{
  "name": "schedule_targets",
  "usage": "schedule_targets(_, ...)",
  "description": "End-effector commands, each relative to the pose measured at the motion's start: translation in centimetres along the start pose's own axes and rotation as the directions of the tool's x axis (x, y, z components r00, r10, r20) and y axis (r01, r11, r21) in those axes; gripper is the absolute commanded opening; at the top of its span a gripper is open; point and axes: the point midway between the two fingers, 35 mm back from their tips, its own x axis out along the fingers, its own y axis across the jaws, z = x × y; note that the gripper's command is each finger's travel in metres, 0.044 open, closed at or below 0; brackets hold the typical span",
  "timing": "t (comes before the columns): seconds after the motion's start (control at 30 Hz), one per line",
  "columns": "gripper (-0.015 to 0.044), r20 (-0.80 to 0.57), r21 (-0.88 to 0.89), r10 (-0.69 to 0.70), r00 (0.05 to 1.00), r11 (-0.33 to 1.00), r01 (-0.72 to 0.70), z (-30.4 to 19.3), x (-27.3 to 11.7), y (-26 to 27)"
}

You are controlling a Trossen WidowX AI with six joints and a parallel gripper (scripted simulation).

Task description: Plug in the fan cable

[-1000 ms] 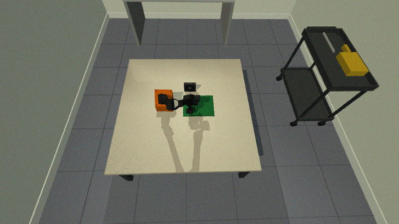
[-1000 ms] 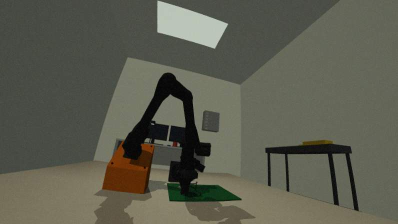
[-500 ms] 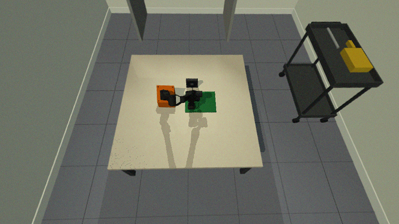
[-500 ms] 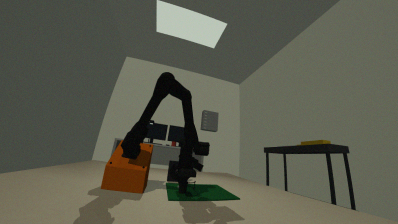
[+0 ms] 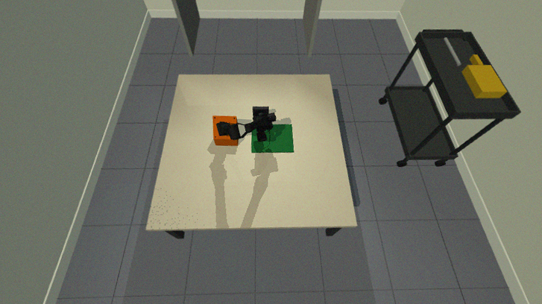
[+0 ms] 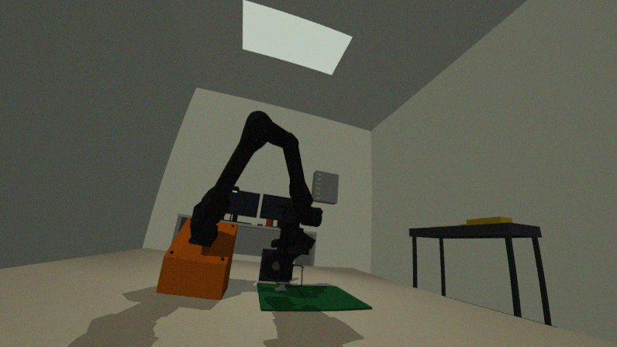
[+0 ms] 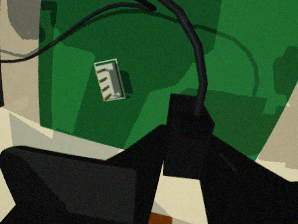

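My gripper (image 7: 181,133) (image 5: 261,136) is shut on the cable's black plug (image 7: 186,137). The plug is between the fingertips, with the black cable (image 7: 199,60) (image 6: 301,276) rising from its far end. The white four-pin fan header (image 7: 109,80) (image 6: 280,290) stands on the green board (image 5: 282,145) (image 6: 336,300) (image 7: 65,112). In the wrist view the header is up and left of the plug, apart from it, with its pins showing. The plug's exact height over the board is hard to tell. In the top view, the arm hides the header and plug.
The black fan (image 5: 260,108) (image 6: 268,267) stands behind the board. The orange arm base (image 5: 226,142) (image 6: 191,277) is left of the board. A thin black cable crosses the top left of the wrist view. A dark cart (image 5: 455,85) stands beyond the table's right edge.
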Motion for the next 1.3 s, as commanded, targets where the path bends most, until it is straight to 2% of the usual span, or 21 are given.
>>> schedule_targets(0.0,0.0,0.006,-0.123,0.006,1.0,0.992,-0.006,0.9,-0.2,2.9)
schedule_targets(0.2,0.0,0.005,-0.264,0.003,1.0,0.965,-0.001,1.4,-0.1,6.4)
schedule_targets(1.27,0.0,0.005,-0.266,0.003,1.0,0.964,-0.001,0.8,-0.2,6.4)
